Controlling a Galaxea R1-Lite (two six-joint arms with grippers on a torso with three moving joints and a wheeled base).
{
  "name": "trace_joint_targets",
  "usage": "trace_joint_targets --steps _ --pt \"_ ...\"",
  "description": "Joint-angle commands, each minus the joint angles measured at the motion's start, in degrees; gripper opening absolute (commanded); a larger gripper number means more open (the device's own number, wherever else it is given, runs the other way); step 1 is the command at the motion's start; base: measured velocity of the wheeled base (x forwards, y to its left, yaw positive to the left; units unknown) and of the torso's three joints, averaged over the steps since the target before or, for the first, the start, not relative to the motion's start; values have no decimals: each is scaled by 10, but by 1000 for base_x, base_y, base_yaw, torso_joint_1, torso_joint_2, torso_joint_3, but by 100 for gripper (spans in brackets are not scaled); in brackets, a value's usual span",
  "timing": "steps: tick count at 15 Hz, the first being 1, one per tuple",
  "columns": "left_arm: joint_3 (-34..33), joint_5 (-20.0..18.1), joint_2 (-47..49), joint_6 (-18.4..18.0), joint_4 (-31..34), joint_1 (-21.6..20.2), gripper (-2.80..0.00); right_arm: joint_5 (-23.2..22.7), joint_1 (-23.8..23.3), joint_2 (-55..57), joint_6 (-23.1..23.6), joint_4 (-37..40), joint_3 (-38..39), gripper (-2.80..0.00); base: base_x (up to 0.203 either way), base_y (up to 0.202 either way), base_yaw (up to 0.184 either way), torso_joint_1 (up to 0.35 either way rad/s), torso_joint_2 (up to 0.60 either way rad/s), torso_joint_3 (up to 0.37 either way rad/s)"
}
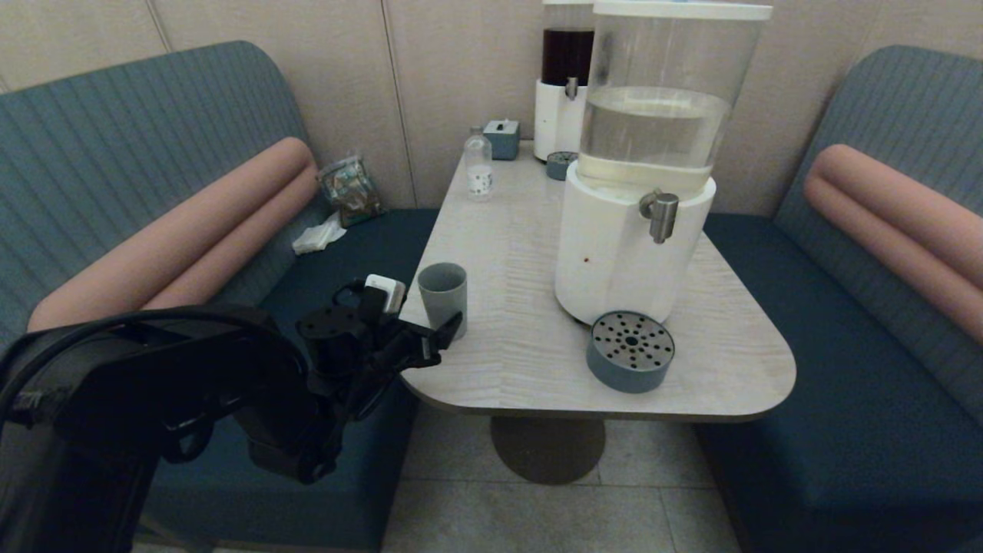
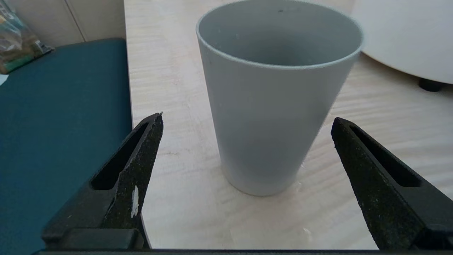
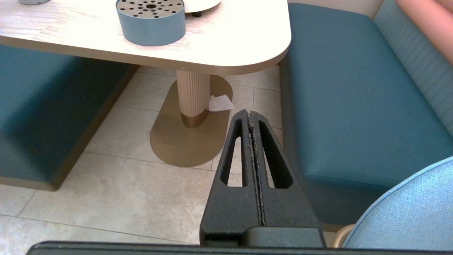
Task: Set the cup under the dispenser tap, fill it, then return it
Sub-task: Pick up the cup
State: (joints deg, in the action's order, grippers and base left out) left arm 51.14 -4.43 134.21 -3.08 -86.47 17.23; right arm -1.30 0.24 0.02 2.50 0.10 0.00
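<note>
The grey-blue cup (image 1: pixel 442 296) stands upright near the table's left edge, and no liquid shows inside it (image 2: pixel 276 106). My left gripper (image 1: pixel 438 334) is open just short of the cup at the table's edge. In the left wrist view the left gripper (image 2: pixel 247 117) has its fingers (image 2: pixel 141 159) spread wider than the cup, touching nothing. The silver dispenser tap (image 1: pixel 660 213) juts from the white base of the clear-tank dispenser (image 1: pixel 614 261), right of the cup. My right gripper (image 3: pixel 250 112) is shut and empty, high over the floor by the right bench.
A round blue-grey drip tray (image 1: pixel 630 351) with a perforated top sits below the tap. A dark-liquid dispenser (image 1: pixel 564 84), a small clear bottle (image 1: pixel 479 165) and a small box (image 1: pixel 502 138) stand at the table's far end. Blue benches (image 1: pixel 845 369) flank the table (image 1: pixel 522 253).
</note>
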Motion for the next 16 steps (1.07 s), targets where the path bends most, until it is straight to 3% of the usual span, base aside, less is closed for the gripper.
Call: trace_joint_targets --steps 1,13,14,16 --pt "10 0 11 -1 -5 1 0 0 0 -2 0 0 0 -280 0 0 0 0 0 0" --pt "109 17 46 -2 40 0 0 0 0 -2 0 0 0 -280 0 0 0 0 0 0" --pt "109 18 48 -4 40 0 -280 0 0 -2 0 0 0 -280 0 0 0 0 0 0" --pt "105 17 48 -11 36 0 -280 0 0 -2 0 0 0 -280 0 0 0 0 0 0"
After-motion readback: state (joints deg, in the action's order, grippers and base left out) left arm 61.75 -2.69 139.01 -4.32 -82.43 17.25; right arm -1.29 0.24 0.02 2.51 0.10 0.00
